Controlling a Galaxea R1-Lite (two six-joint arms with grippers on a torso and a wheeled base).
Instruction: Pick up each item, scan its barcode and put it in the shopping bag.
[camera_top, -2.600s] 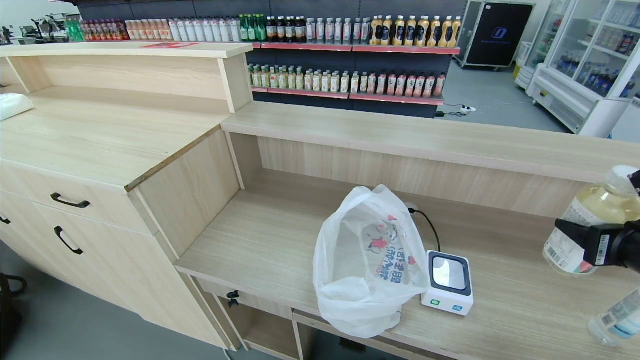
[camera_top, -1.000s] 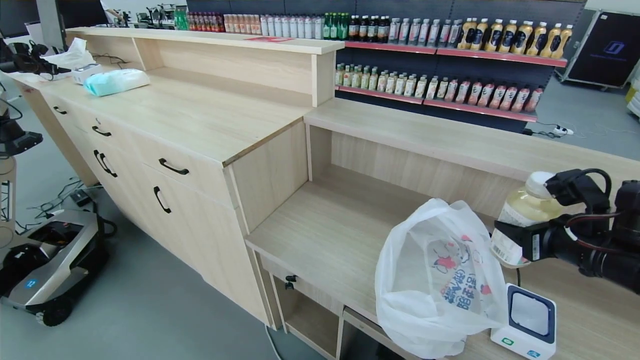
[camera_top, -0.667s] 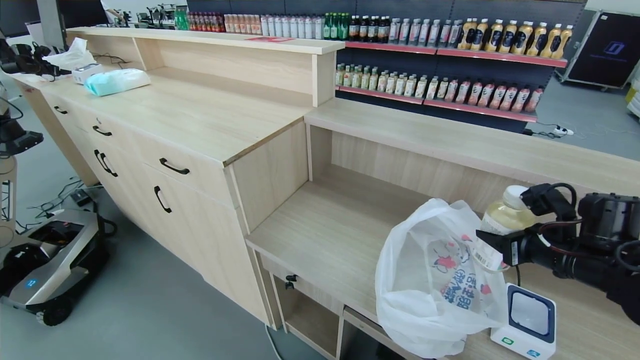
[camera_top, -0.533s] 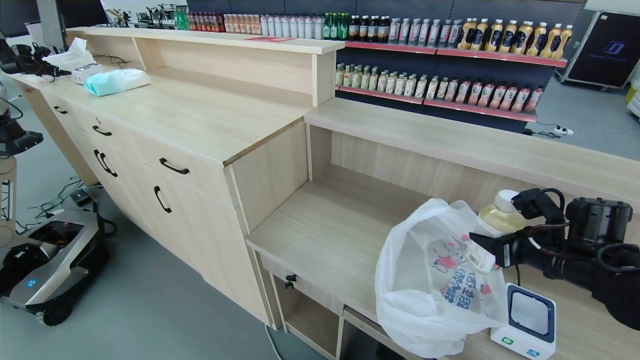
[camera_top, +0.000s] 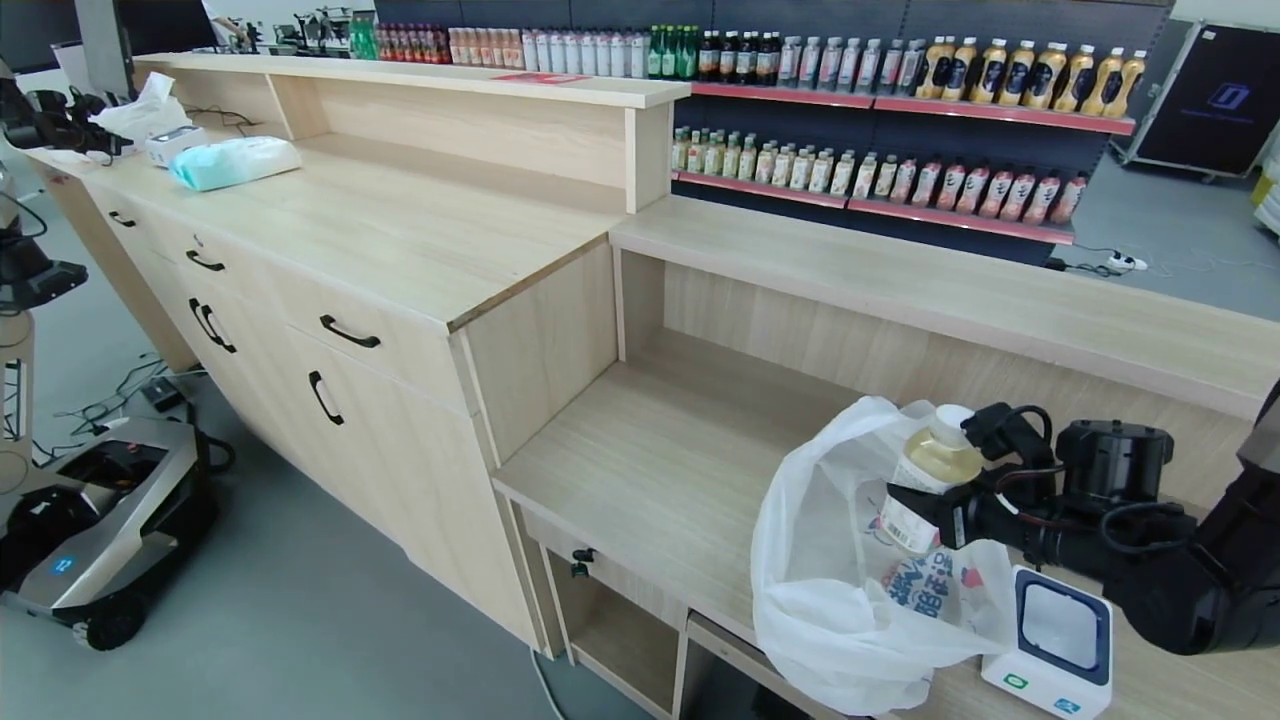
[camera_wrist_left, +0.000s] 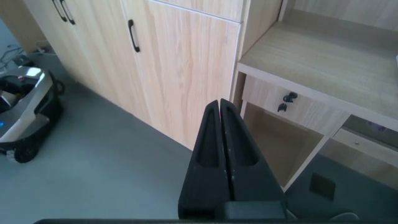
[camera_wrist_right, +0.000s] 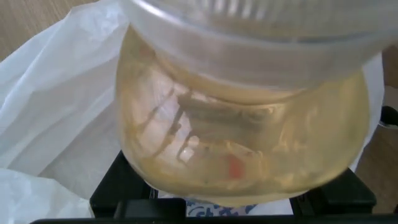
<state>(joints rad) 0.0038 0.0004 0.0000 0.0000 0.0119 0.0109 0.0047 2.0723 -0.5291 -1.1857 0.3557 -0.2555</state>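
My right gripper (camera_top: 935, 512) is shut on a clear bottle of pale yellow drink (camera_top: 926, 482) with a white cap, held upright over the mouth of the white plastic shopping bag (camera_top: 850, 590) on the lower counter. In the right wrist view the bottle (camera_wrist_right: 242, 124) looms close above the bag's white plastic (camera_wrist_right: 56, 124). The white barcode scanner (camera_top: 1056, 640) with a dark window sits just right of the bag. My left gripper (camera_wrist_left: 222, 112) is shut with nothing in it, hanging low in front of the cabinet above the grey floor.
The light wood counter (camera_top: 640, 470) has a raised ledge (camera_top: 900, 280) behind the bag and a taller cabinet (camera_top: 330, 260) with black handles to the left. Shelves of bottled drinks (camera_top: 880, 120) stand behind. A tissue pack (camera_top: 232, 162) lies on the far cabinet top.
The head camera swung left early on. Since then my right gripper has carried the bottle left and down, from above the scanner to over the bag's opening.
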